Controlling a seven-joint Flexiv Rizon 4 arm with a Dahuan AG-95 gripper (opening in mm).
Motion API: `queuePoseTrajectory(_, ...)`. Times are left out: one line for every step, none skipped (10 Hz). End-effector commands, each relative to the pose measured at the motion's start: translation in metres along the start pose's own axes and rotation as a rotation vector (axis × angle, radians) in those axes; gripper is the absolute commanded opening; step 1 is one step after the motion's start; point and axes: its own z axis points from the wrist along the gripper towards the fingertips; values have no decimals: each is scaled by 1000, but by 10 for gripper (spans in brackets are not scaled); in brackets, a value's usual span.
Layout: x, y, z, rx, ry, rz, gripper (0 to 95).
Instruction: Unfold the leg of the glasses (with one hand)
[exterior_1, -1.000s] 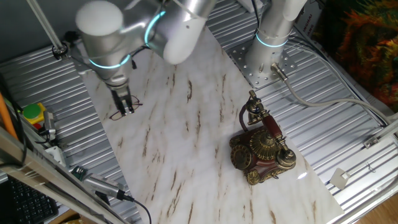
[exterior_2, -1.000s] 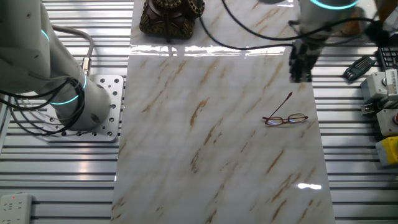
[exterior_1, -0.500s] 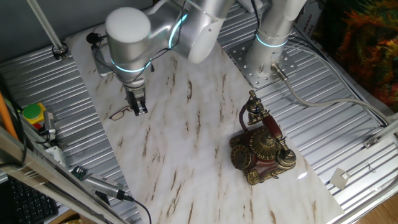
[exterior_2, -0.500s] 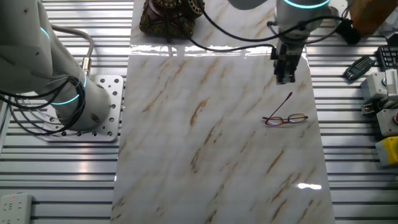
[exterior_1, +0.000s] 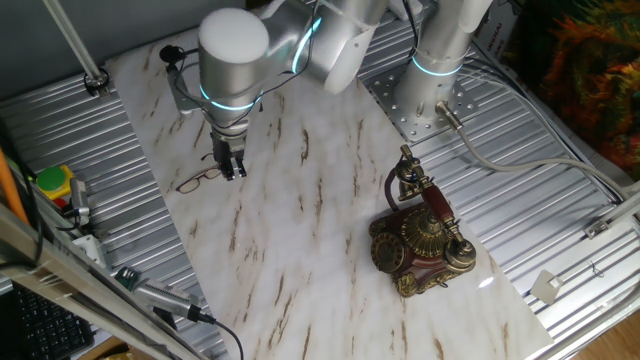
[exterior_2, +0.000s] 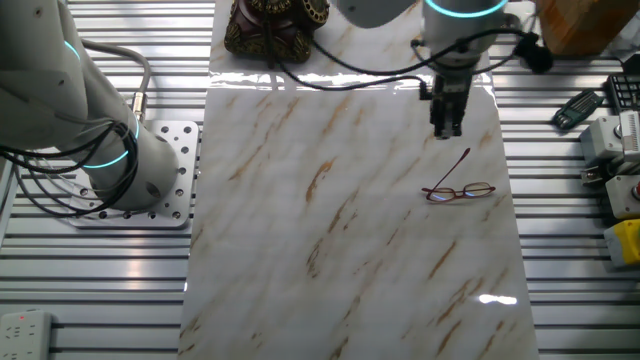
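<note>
The glasses (exterior_1: 198, 179) lie on the marble sheet near its left edge, thin dark reddish wire with clear oval lenses. In the other fixed view the glasses (exterior_2: 460, 190) show one leg swung out, pointing up and away from the frame. My gripper (exterior_1: 234, 169) hangs just to the right of them, apart from the frame. From the other side the gripper (exterior_2: 446, 128) sits beyond the tip of the swung-out leg, not touching it. Its narrow black fingers stand close together with nothing between them.
An ornate antique telephone (exterior_1: 420, 235) stands on the right part of the marble sheet (exterior_1: 300, 250). The arm's base plate (exterior_1: 410, 105) is at the back. A yellow and green box (exterior_1: 52, 185) and cables lie off the sheet at the left.
The arm has moved across the sheet, away from its left edge, carrying the gripper off the glasses. The glasses have stayed where they were.
</note>
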Motion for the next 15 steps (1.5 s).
queuePoseTrajectory(2, -2, 2, 0, -18, -1, 0)
queuePoseTrajectory(4, -2, 2, 2, -20, 1, 0)
queuePoseTrajectory(4, -3, 2, 3, -20, 3, 0)
queuePoseTrajectory(7, -4, 4, 8, -21, 1, 0)
queuePoseTrajectory(9, -5, 4, 9, -21, 1, 0)
queuePoseTrajectory(11, -7, 7, 8, -27, -1, 0)
queuePoseTrajectory(12, -8, 9, 11, -29, -3, 0)
queuePoseTrajectory(12, -8, 10, 11, -30, -3, 0)
queuePoseTrajectory(12, -8, 10, 13, -30, -8, 0)
queuePoseTrajectory(12, -8, 10, 13, -30, -14, 0)
queuePoseTrajectory(12, -8, 10, 17, -27, -19, 0)
queuePoseTrajectory(12, -9, 10, 16, -28, -20, 0)
queuePoseTrajectory(13, -9, 10, 18, -26, -20, 0)
queuePoseTrajectory(13, -9, 10, 26, -25, -22, 0)
queuePoseTrajectory(13, -9, 10, 28, -26, -20, 0)
